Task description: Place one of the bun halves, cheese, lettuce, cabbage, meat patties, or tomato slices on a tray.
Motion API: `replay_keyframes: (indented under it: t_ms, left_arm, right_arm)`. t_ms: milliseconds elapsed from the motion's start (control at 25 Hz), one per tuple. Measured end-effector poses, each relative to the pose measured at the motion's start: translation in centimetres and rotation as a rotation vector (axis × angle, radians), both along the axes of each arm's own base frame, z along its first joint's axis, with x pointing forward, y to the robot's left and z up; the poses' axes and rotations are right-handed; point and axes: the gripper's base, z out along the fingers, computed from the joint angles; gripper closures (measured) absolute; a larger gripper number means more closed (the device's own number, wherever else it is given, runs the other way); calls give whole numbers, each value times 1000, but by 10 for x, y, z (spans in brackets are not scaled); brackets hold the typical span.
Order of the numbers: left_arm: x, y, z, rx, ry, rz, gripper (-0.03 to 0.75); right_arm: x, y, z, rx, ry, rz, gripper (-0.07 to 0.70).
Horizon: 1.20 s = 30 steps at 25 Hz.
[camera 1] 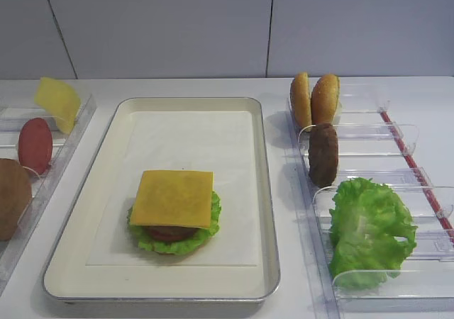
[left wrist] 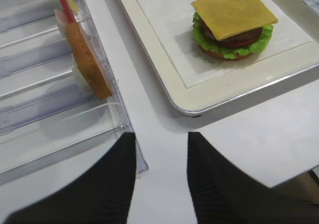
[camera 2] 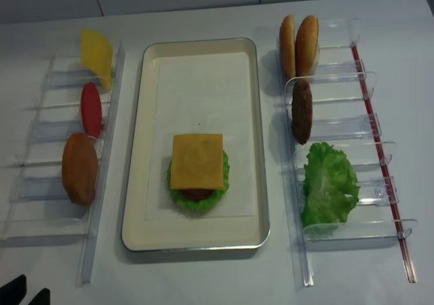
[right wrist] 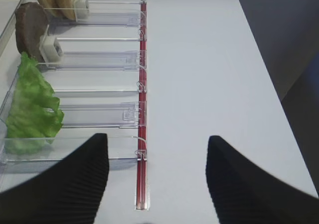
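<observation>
Both hands sit at the near edge of the bench, clear of the food. The left hand [left wrist: 160, 176] hangs with its jaws apart and nothing between them, over bare bench between the left rack [left wrist: 60, 129] and the near corner of the tray [left wrist: 209, 104]; the right hand [right wrist: 157, 176] is likewise spread and empty, over the near end of the right rack [right wrist: 99, 59]. On the tray, toward its near end, one stack stands: a bun base, lettuce leaf [camera 1: 209, 230], a red slice and a patty, partly hidden, with one cheese slice [camera 1: 172, 197] lying flat on top, its corners overhanging. Risks, as judged: the cheese is thin and unpinned, so a piece set down off-centre or dragged sideways could skid it or tip the stack; a descending hand could also catch the tray rim, or knock the upright pieces out of the clear rack slots, which hold them only loosely. Count, near to far. Right rack: one loose lettuce [camera 1: 370, 228], one meat patty [camera 1: 323, 154], two bun halves [camera 1: 314, 99] standing side by side. Left rack: one brown breaded-looking disc [camera 2: 80, 168], one tomato slice [camera 2: 91, 108], one pale yellow slice [camera 2: 96, 53]. No cabbage is identifiable. The far part of the tray lining is bare.
</observation>
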Motion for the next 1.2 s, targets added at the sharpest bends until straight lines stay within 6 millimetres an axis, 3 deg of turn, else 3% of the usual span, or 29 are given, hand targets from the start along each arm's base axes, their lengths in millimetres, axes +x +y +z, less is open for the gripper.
replay_keyframes:
  t_ms: [1200]
  left_arm:
    - [2, 8, 0, 27, -5, 171, 480]
  right_arm:
    - [0, 0, 0, 0, 0, 0, 186]
